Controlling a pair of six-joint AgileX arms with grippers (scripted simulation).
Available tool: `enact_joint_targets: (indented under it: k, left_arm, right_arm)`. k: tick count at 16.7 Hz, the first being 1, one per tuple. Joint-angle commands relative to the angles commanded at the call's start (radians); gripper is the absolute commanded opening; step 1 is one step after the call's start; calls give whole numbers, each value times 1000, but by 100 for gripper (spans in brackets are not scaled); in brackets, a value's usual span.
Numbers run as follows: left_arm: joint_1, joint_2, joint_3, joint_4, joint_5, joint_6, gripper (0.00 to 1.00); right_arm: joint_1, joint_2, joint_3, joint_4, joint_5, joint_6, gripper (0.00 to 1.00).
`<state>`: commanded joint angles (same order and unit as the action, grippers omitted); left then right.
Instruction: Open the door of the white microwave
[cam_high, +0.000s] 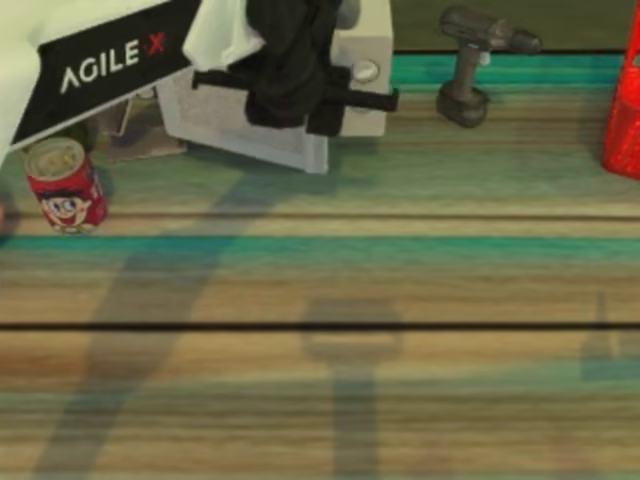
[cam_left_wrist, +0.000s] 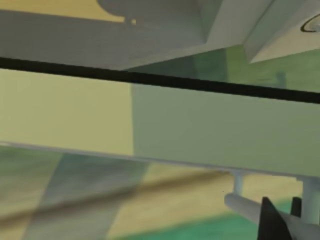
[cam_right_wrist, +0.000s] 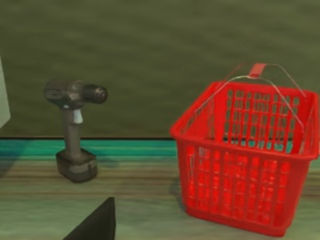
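The white microwave (cam_high: 368, 35) stands at the back centre of the table, half hidden under my left arm. Its door (cam_high: 240, 125) is swung partly out toward the table's front, with the free edge near the knob panel farthest from the body. My left gripper (cam_high: 325, 115) hangs over that free edge. In the left wrist view the door (cam_left_wrist: 210, 135) fills the frame, and my left gripper (cam_left_wrist: 284, 217) is shut on the door's pale bar handle (cam_left_wrist: 245, 205), one dark tip on each side. My right gripper (cam_right_wrist: 100, 225) is parked outside the top view.
A red can with a cartoon face (cam_high: 65, 185) stands left of the microwave. A grey drill (cam_high: 470, 65) (cam_right_wrist: 75, 130) stands upright to the microwave's right. A red basket (cam_high: 625, 100) (cam_right_wrist: 245, 160) sits at the right edge. Bare striped wood runs across the table's front.
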<state>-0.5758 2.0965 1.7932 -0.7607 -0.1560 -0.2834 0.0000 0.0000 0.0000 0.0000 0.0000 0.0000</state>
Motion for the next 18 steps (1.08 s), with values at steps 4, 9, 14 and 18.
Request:
enact_joint_targets:
  k: [4, 9, 14, 18]
  left_arm:
    - [14, -42, -63, 30, 23, 54, 0]
    - [14, -42, -63, 30, 23, 54, 0]
    - [14, -42, -63, 30, 23, 54, 0]
    - [14, -42, -63, 30, 23, 54, 0]
  right_arm:
    - [0, 0, 0, 0, 0, 0, 100]
    - [0, 0, 0, 0, 0, 0, 100]
    - [0, 0, 0, 0, 0, 0, 100]
    - [0, 0, 0, 0, 0, 0, 100]
